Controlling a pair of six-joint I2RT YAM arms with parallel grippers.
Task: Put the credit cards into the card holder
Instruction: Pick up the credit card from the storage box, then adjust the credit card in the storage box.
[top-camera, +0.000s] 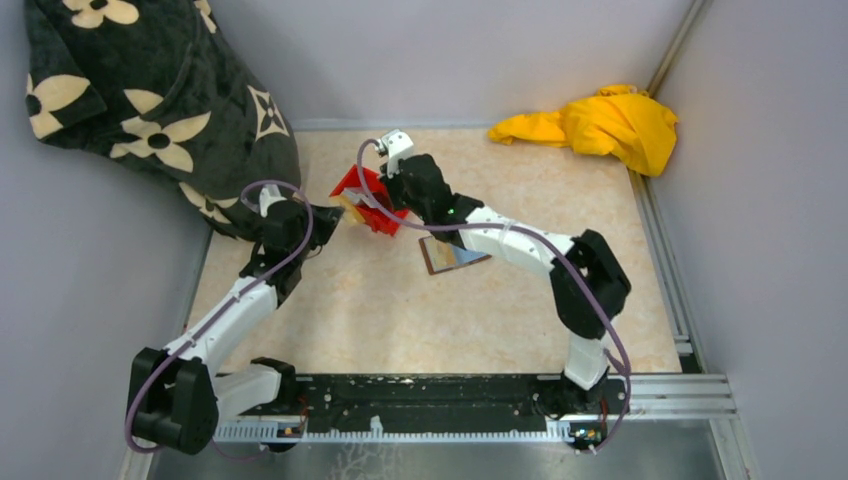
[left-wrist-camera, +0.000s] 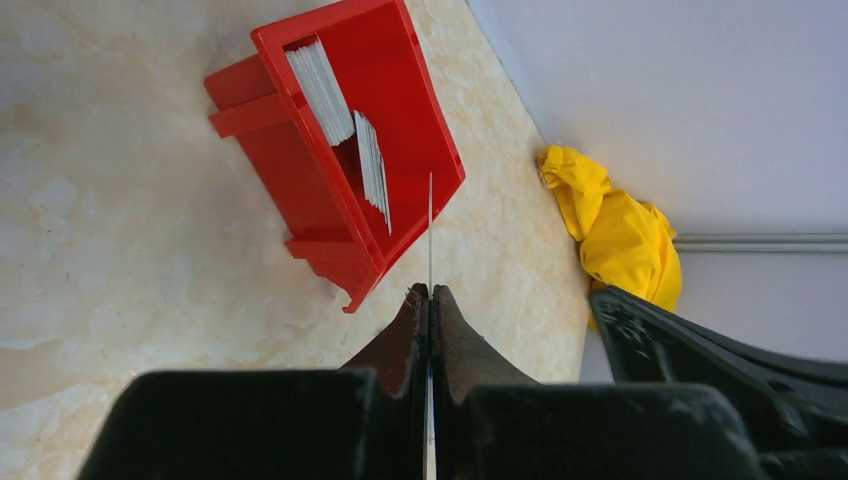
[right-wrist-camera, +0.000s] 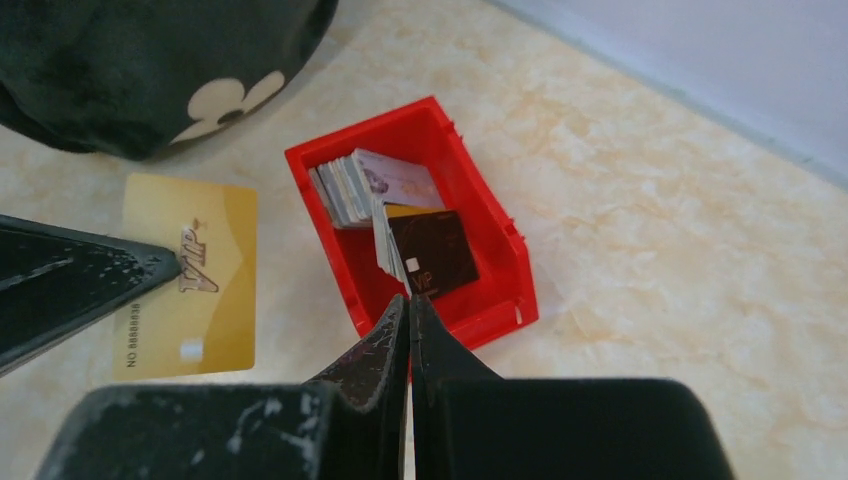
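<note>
Left wrist view gives me the left gripper (left-wrist-camera: 430, 295) with both fingers pressed together on a gold card (right-wrist-camera: 190, 275), which shows there only as a thin edge. From the right wrist the same card turns its flat face to me, just left of the bin (right-wrist-camera: 487, 215), and it seems clear of the table. I judge it is pinched by one long edge, near its middle.

The right gripper (right-wrist-camera: 408, 305) is held up well above the bin with its jaws fully together. Its tips are well above two stacks of cards (right-wrist-camera: 400, 185), which stand on edge and lean inside. I cannot tell if one card is caught between them; a card is so thin that the jaws would look the same.

The holder (top-camera: 452, 256) lies open on the table, near and right of the bin, partly under the right forearm and apart from the gold card. No gripper holds it, so I expect it may slide when a card is pushed in.
</note>
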